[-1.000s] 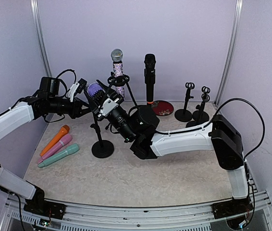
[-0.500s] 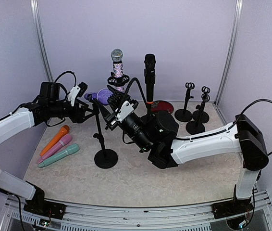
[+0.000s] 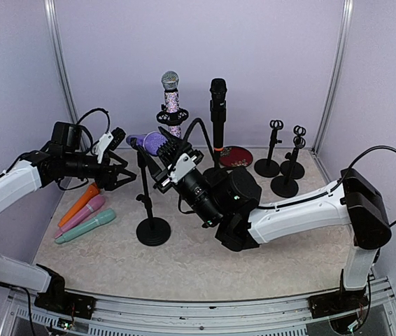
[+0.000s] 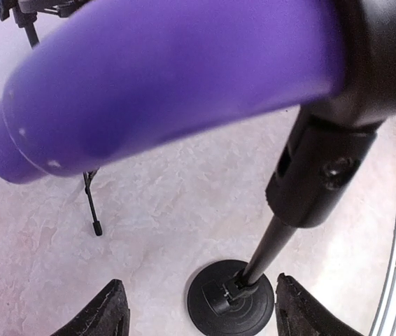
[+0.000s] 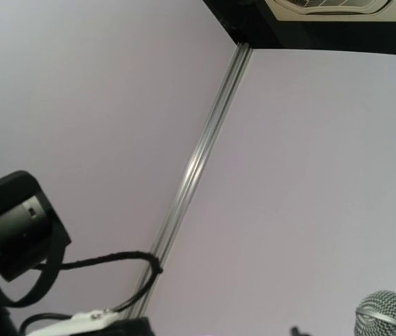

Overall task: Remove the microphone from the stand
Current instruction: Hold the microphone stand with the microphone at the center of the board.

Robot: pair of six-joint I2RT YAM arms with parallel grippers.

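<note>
The purple microphone (image 3: 144, 141) lies nearly level at the top of the black stand (image 3: 144, 192). In the left wrist view the microphone (image 4: 170, 77) still passes through the stand's black clip (image 4: 366, 63), above the pole and round base (image 4: 229, 301). My right gripper (image 3: 164, 149) is shut on the microphone's head end; its fingers are out of the right wrist view. My left gripper (image 3: 121, 157) hangs open just left of the stand, apart from it, with nothing between its fingers (image 4: 110, 311).
A sparkly microphone (image 3: 171, 98) and a black microphone (image 3: 217, 112) stand upright at the back. A red disc (image 3: 238, 157) and empty stands (image 3: 275, 147) sit back right. Orange (image 3: 80, 203), pink (image 3: 82, 213) and teal (image 3: 86, 226) microphones lie at the left.
My left gripper has opened, let go at the stand's top and drawn back to the left. My right arm has shifted right with the purple microphone, and the stand has moved a little with it.
</note>
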